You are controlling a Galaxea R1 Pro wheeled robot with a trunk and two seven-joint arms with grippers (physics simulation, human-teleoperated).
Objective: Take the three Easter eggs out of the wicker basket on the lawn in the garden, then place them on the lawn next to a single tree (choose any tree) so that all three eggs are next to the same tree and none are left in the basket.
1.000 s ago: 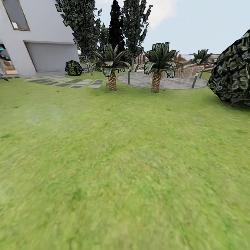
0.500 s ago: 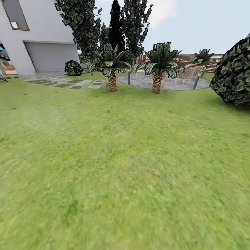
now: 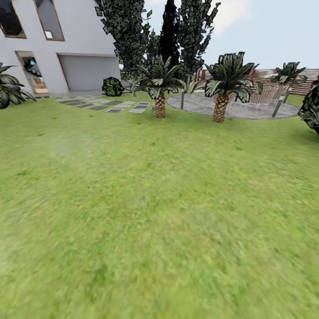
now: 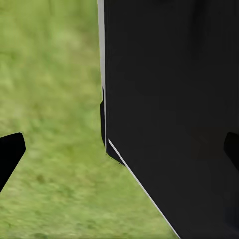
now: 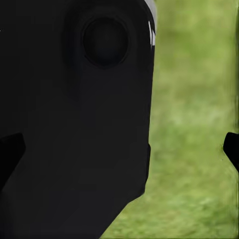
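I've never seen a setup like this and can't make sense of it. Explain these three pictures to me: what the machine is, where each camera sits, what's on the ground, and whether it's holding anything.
These are simulator renders from a wheeled robot with two arms, driven remotely by a person. The big picture comes from a camera on its head, looking forward and down over the lawn. Beyond the grass stand two short palms, a round grey stone patio, tall trees with dark mottled leaves, stepping stones and a white house with a garage door.

The two small pictures come from cameras near each arm's claw. In each, the dark tips of that claw's two fingers peek in at the edges, spread apart with nothing between them. The large black shape is probably part of the robot's own body, with grass beyond.
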